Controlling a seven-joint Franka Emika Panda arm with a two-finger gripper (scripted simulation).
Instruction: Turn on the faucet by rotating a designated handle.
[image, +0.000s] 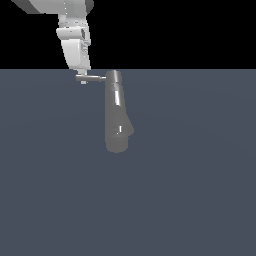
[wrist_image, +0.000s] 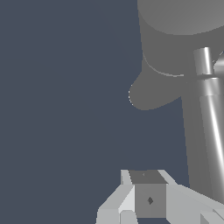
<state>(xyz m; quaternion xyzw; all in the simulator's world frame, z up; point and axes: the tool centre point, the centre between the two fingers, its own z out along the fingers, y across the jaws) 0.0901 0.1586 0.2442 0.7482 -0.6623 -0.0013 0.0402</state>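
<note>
The faucet (image: 117, 117) stands upright in the exterior view, its cylindrical cap at the top and its bulbous, rounded end at the bottom, a bright highlight running down the column. From the cap the handle (image: 94, 78), a thin straight rod, sticks out sideways toward the exterior view's left. The gripper (image: 83, 80) comes down from the far left, and its tips sit right at the rod's free outer end, touching it or very nearly so. That placement makes sense: working at the tip, far from the pivot at the cap, gives the longest lever for swinging the rod around. Whether the jaws stand apart or are closed on the rod, I cannot tell; in the exterior view the fingers merge into one pale block, and the wrist view shows the gripper's fingers at the bottom with the faucet (wrist_image: 183, 52) looming large beyond them. The turn looks barely begun, if at all, since the rod points squarely sideways; the next move likely calls for a steady sweep about the cap without slipping off the rod's end.
</note>
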